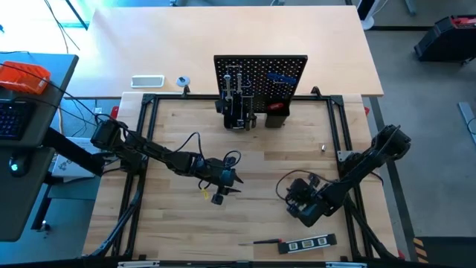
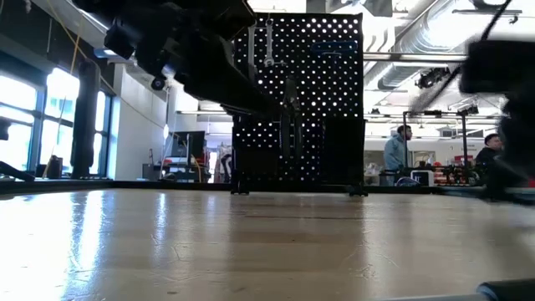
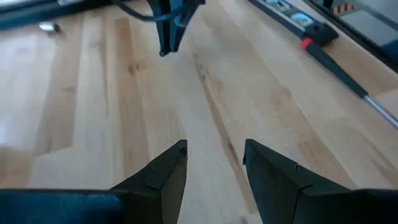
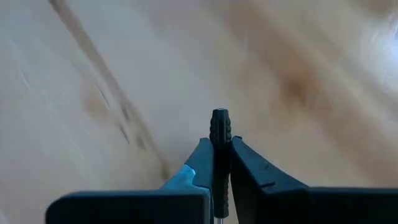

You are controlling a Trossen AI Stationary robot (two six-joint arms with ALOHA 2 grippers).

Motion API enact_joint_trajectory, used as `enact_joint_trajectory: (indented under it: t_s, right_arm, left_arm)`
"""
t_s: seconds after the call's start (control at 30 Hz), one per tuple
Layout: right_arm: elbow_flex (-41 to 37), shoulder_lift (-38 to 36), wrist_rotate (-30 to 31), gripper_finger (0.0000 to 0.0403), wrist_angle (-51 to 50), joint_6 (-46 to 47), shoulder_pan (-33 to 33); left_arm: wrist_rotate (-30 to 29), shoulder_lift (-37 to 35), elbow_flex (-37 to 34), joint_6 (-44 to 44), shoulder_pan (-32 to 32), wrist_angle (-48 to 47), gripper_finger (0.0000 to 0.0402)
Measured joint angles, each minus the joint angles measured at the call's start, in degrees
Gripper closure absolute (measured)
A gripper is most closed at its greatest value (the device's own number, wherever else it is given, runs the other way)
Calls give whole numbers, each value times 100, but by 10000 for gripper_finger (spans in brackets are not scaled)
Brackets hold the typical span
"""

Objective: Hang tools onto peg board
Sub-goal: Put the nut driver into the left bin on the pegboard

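Wood tabletop status from my end: peg board (image 1: 260, 78) at the far edge already carries several tools, level (image 1: 307, 243) and a red-tipped screwdriver (image 1: 266, 242) remain at the near edge, right gripper (image 4: 219, 163) clenched on a small black-handled screwdriver (image 4: 220, 134), left gripper (image 3: 214, 158) parted and empty mid-table.

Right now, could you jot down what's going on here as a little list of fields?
Right gripper: shut on a small black-handled screwdriver, above bare wood
Left gripper: open, empty, over the table middle
Peg board: upright at the table's far edge, some tools already hung
Still lying on table: black marked level and another screwdriver, near edge
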Motion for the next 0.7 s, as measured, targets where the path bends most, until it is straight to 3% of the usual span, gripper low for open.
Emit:
enact_joint_trajectory:
  t_s: [0.23, 0.4, 0.5, 0.7]
  right_arm:
    - [15, -682, 1148, 385, 267, -750, -166]
    - [17, -1117, 1695, 385, 1109, -2242, -431]
    - [15, -1244, 1744, 385, 1607, -3182, -713]
    - [20, -1290, 1680, 385, 2839, -4997, -1399]
  left_arm:
    - [-23, -1, 1, 14, 269, 519, 248]
    - [14, 46, -125, -185, 487, 1353, 248]
    - [-111, 22, -441, -214, 582, 2064, 248]
    - [-996, -438, -1243, -325, 891, 2256, 248]
